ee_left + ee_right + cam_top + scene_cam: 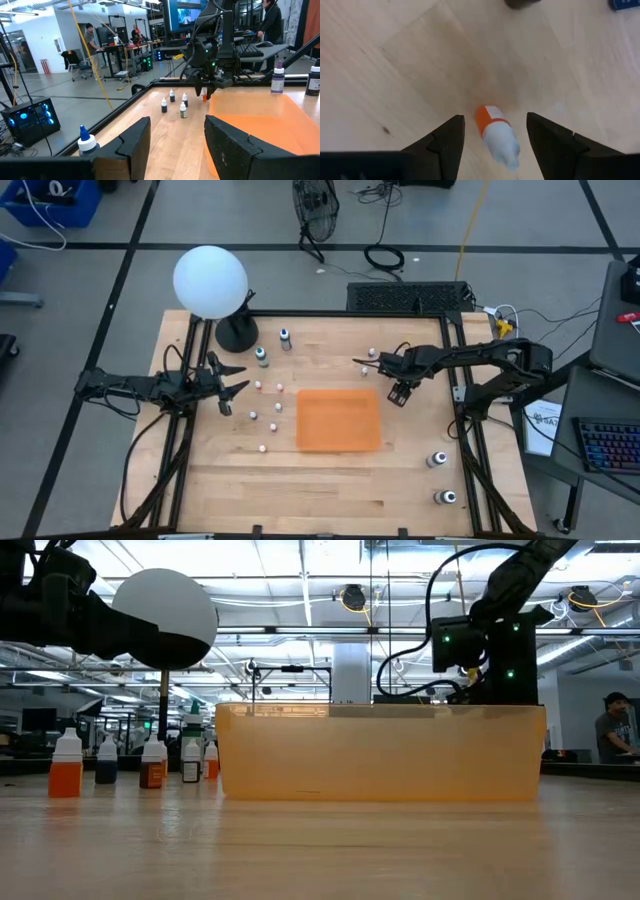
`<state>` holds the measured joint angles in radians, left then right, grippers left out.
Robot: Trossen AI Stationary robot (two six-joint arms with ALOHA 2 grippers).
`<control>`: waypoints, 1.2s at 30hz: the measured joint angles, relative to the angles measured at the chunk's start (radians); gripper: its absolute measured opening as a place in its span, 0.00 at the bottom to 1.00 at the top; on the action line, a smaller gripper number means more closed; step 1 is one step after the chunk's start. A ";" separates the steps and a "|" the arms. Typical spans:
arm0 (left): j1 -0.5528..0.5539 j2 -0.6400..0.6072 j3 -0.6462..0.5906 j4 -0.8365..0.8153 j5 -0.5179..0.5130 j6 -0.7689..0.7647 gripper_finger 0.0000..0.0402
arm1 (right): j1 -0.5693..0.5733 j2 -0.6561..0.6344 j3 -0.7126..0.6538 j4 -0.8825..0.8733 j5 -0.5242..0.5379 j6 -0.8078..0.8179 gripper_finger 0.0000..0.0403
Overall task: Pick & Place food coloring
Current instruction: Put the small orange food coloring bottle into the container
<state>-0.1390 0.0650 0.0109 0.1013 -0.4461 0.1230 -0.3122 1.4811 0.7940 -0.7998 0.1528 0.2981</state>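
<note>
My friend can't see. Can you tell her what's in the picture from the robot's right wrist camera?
The right gripper hangs open right above a tiny orange food coloring bottle with a white cap, which shows between its two dark fingers. The bottle stands on a pale wooden table.

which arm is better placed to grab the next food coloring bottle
Right. The right gripper hangs over an orange bottle, open jaws either side. The left gripper sits open at the table's left edge, no bottle between its jaws.
</note>
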 joint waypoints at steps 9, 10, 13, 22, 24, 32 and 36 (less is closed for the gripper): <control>0.000 0.000 0.000 0.000 0.000 0.000 0.46 | 0.000 0.000 0.000 0.009 0.001 -0.008 0.50; 0.000 0.000 0.000 0.000 0.000 0.000 0.46 | 0.000 0.000 0.000 0.006 0.000 -0.008 0.50; 0.000 0.000 0.000 0.000 0.000 0.000 0.46 | 0.000 0.000 0.000 0.002 0.001 -0.008 0.50; 0.000 0.000 0.000 0.000 0.000 0.000 0.46 | 0.000 -0.008 0.000 -0.022 0.001 -0.008 0.46; 0.000 0.000 0.000 0.000 0.000 0.000 0.46 | 0.000 -0.020 0.000 -0.028 0.000 -0.007 0.45; 0.000 0.000 0.000 0.000 0.000 0.000 0.46 | 0.000 -0.066 0.000 -0.026 0.001 -0.002 0.44; 0.000 0.000 0.000 0.000 0.000 0.000 0.46 | 0.000 -0.068 0.001 -0.027 0.000 0.003 0.43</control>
<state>-0.1390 0.0650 0.0109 0.1013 -0.4461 0.1230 -0.3126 1.4136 0.7948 -0.8272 0.1532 0.3012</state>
